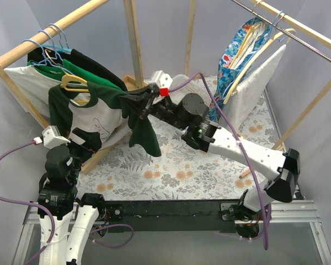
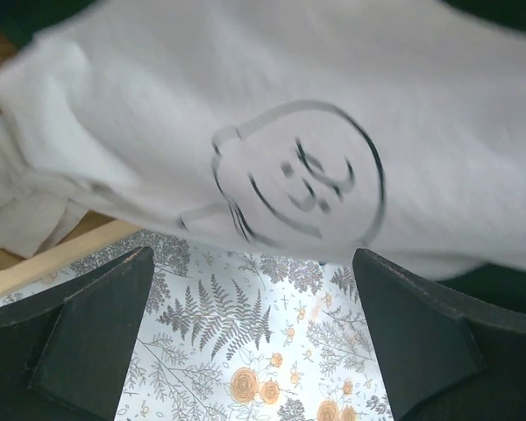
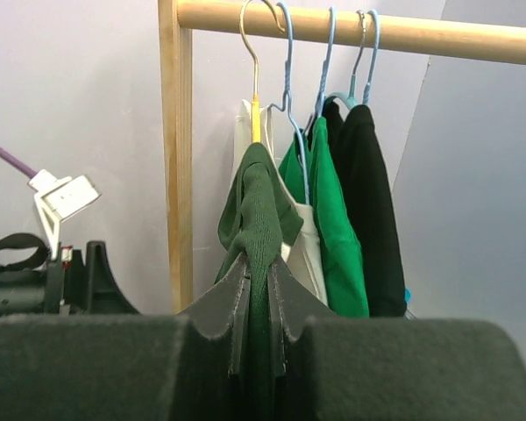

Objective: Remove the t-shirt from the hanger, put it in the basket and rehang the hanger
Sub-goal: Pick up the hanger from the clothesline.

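Overhead, the t-shirt (image 1: 96,118) hangs on a yellow hanger (image 1: 74,83) from the left rail (image 1: 49,30). The right gripper (image 1: 145,101) is clamped on its green sleeve (image 1: 146,135), held out to the right of the hanger. The left gripper (image 1: 88,144) sits nearer, under the hem, jaws wide apart. Its wrist view shows the white front just above both fingers (image 2: 96,338), not gripped. From the right wrist, the sleeve runs straight back to the hanger, so pulling along that line looks right.
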Motion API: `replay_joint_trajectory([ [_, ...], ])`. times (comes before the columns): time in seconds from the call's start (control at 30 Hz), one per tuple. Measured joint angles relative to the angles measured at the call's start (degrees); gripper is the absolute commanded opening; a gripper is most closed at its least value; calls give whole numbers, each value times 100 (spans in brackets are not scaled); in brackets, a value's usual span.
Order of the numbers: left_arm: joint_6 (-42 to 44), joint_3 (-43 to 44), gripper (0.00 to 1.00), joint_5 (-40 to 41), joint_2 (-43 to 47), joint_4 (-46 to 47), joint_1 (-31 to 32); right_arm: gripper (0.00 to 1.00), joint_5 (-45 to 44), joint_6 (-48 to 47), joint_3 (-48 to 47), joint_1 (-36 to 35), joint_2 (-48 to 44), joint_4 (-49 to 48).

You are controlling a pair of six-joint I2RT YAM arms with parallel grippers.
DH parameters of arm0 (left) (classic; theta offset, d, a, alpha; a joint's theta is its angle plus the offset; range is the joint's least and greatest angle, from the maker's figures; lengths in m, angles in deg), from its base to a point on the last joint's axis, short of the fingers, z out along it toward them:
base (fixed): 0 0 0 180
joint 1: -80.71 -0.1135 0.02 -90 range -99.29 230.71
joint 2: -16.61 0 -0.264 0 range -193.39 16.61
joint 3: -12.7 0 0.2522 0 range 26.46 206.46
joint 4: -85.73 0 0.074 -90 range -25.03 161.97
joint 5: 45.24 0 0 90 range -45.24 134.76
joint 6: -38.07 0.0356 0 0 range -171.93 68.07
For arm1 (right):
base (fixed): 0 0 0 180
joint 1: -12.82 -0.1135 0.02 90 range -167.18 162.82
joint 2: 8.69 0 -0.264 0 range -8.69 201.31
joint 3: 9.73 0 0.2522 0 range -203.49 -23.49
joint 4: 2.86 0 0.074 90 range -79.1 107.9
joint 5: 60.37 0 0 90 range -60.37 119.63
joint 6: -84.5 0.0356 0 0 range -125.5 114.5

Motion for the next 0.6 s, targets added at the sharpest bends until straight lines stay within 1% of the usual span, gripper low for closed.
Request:
replay_joint_trajectory([
  [0.2,111,2,98,-105,0,20,0,1,-136,-267,1241,0,-1154,7],
  [0.3,273,81,98,-295,-7,37,24,1,-332,-402,1827,-2,-1742,249],
  [0.43,592,269,98,-765,-11,195,83,1,-649,-579,2503,0,-2498,780],
  [0.6,1003,356,95,-1563,-42,616,186,1,-772,-693,3021,0,-3309,1528],
])
